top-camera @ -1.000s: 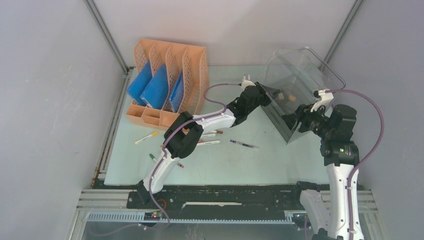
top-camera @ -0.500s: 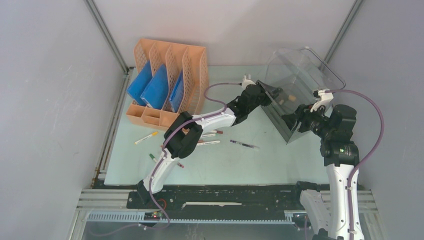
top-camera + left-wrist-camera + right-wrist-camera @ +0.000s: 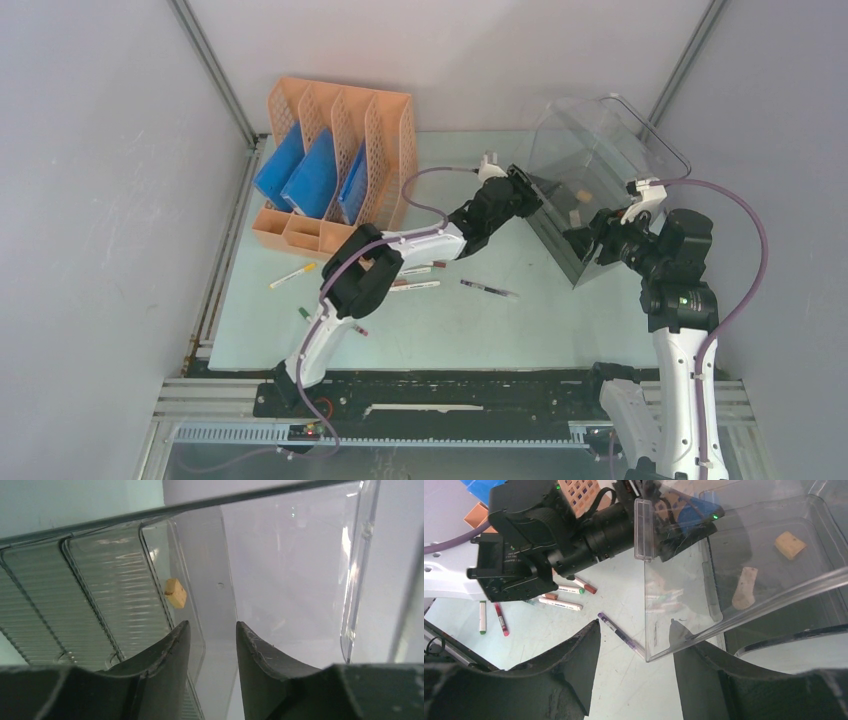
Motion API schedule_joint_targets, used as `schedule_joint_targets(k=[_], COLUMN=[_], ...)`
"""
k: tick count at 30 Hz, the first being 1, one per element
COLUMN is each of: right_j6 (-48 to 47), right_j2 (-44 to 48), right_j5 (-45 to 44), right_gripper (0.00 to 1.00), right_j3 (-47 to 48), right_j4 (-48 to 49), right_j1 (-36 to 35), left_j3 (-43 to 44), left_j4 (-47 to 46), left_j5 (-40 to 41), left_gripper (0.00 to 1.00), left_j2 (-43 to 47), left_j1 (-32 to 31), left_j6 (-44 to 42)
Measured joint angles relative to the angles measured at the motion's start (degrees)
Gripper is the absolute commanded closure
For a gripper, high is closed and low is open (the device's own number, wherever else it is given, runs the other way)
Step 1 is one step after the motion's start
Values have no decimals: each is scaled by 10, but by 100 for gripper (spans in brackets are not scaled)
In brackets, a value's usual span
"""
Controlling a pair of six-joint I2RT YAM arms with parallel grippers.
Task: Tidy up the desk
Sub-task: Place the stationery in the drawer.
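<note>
Left claw (image 3: pixel 212 625) gapes empty before the clear plastic drawer box (image 3: pixel 290 555); right claw (image 3: pixel 635 625), open, straddles its corner. Probably light and slick: grip the rim.

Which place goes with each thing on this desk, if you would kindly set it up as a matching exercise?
Things:
1. blue folders
2. tan block
3. purple pen

Places:
A. lying on the bare desk
B. standing in the orange file rack
C. inside the clear drawer box

Pairs: 1-B; 2-C; 3-A
</note>
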State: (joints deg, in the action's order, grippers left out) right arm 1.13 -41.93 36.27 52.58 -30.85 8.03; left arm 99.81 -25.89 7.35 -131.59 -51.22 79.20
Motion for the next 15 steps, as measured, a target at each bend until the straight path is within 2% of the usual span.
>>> schedule_joint_targets(k=[10, 15], right_j6=[0, 0], right_j2=[0, 0], right_j5=[-2, -3], right_gripper=[38, 37], right_j3=[0, 0], right_j4=[-2, -2], right_j1=[-1, -2], left_j3=[-161, -279], left_j4=[-143, -237], left_j5=[-1, 2], left_gripper=[51, 50], left_j2=[80, 127], left_j1=[0, 0], left_j6=[-71, -103])
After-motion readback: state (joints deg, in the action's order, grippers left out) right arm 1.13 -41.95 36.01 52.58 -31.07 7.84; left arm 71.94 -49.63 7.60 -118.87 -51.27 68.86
